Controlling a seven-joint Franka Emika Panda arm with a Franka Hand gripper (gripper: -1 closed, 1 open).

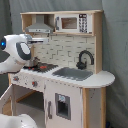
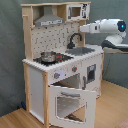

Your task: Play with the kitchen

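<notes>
One kitchen [image 1: 65, 70] and one arm [image 2: 107, 27] stood there; both exterior views showed the oven door [image 2: 70, 102] hanging open, though I couldn't tell the gripper's state.

Glossy white rounded arm [image 2: 107, 27] with dark joints, blue light.

Arm [image 1: 17, 50] cut off by first exterior view's left edge, and its white body hides the kitchen's [image 1: 75, 82] stovetop corner and pot there. Gripper visible in both views, but small: in second exterior view the arm [image 2: 107, 27] tapers to a point by the faucet [image 2: 74, 39], tip too small to read. Arm base runs off second exterior view's right edge. Microwave [image 1: 72, 22] buttons just a blur. Oven [image 2: 70, 102] inside too dim to tell.
</notes>
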